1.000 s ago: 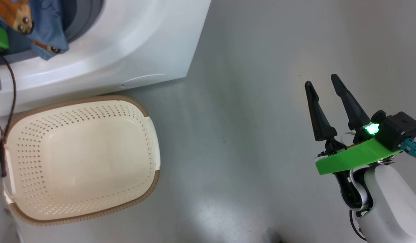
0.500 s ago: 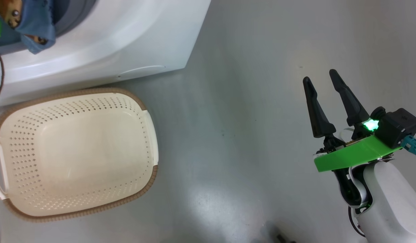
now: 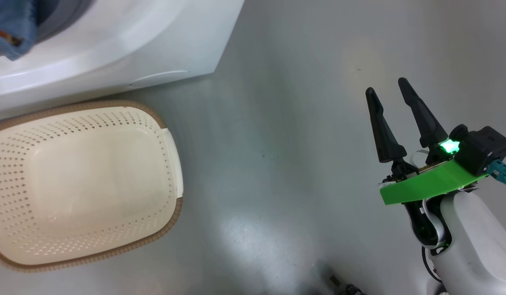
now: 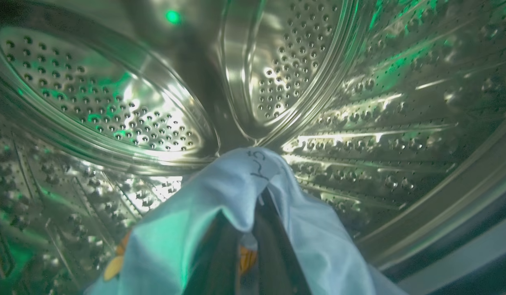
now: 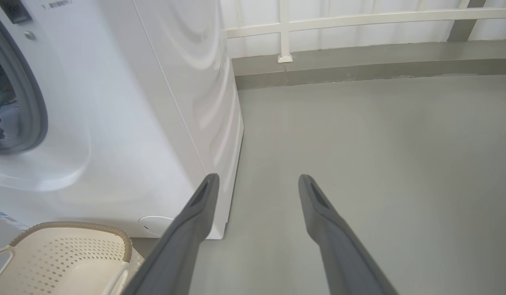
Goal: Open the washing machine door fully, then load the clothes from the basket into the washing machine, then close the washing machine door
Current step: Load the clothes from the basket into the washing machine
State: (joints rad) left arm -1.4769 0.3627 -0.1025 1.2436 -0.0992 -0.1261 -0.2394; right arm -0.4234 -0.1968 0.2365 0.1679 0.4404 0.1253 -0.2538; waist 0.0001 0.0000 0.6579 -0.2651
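- The light blue garment (image 4: 183, 229) is soft and crumpled, with orange prints low on its folds and a dark handwritten mark on a pale patch at its top.
- It hangs over the left pincer (image 4: 247, 246), whose two dark fingers lie close together, clamped on the cloth, which covers their tips.
- Pincer and garment are inside the washing machine (image 3: 134, 41), in front of the steel drum (image 4: 318, 82) with its perforated, ribbed wall.
- In the head view, a blue fold of the garment shows at the machine's mouth in the top left corner.
- The basket (image 3: 171, 164) stands on the grey floor (image 3: 277, 143) just in front of the machine. It is cream-white with a brown woven-look rim, and its perforated walls and smooth bottom are open to view.
- The right pincer (image 3: 386, 85) hovers over the floor, well apart from the basket, its fingers spread and holding nothing.
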